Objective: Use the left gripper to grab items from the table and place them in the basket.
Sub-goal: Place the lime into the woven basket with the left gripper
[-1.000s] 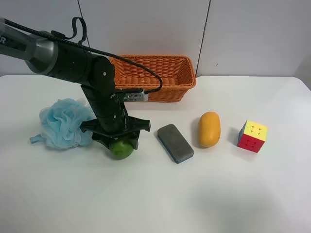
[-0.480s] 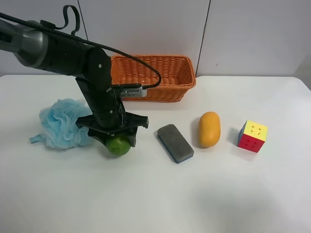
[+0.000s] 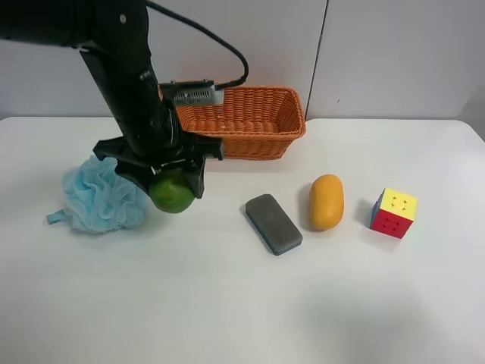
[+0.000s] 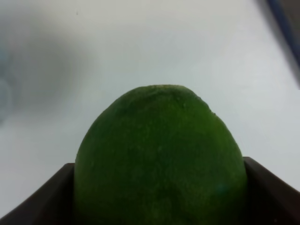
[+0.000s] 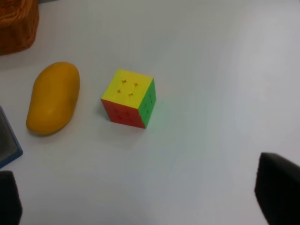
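The left black two-fingered claw [image 3: 171, 186] clamped the round green lime [image 3: 173, 196] beside the fluffy light-blue pouf [image 3: 97, 199]; the right claw [image 5: 143, 192] stood wide.

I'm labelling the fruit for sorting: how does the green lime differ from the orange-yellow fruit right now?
Colour: the lime is dark green, the orange-yellow fruit is golden orange. Shape: the lime is near round, the orange-yellow fruit a longer oval. State: the lime sits clamped in the left gripper, while the orange-yellow fruit lies free on the table. Both are whole, single-coloured fruits.
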Controlling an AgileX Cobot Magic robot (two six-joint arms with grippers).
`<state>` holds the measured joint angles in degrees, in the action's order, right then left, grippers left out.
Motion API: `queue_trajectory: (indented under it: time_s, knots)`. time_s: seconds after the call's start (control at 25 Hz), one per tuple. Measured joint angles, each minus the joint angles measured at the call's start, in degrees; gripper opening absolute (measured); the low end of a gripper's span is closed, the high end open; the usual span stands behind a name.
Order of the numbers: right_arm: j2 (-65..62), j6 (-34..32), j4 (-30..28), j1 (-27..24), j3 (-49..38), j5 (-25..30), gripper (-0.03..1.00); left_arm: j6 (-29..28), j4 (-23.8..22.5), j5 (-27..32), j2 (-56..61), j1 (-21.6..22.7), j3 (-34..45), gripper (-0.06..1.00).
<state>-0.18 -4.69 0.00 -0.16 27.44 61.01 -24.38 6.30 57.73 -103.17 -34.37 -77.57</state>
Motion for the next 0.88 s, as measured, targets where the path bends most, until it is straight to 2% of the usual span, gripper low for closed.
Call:
queue_trajectory:
  time_s: [0.2,0.36,0.64,0.88]
  knots:
    - [0.00,0.00,0.00,0.00,0.00,0.00,0.99,0.32,-3.60,7.78,-0.95,0.00,-12.41,0.63]
    - [0.00,0.00,0.00,0.00,0.00,0.00,0.99,3.08,-4.30,11.36,-5.45,1.38,-23.38,0.63]
    - [0.00,0.00,0.00,0.00,0.00,0.00,0.99,9.22,-3.91,11.48,-17.26,4.99,-42.66,0.63]
    - [0.00,0.00,0.00,0.00,0.00,0.00,0.99,11.23,-3.76,10.61,-25.12,6.77,-51.23,0.63]
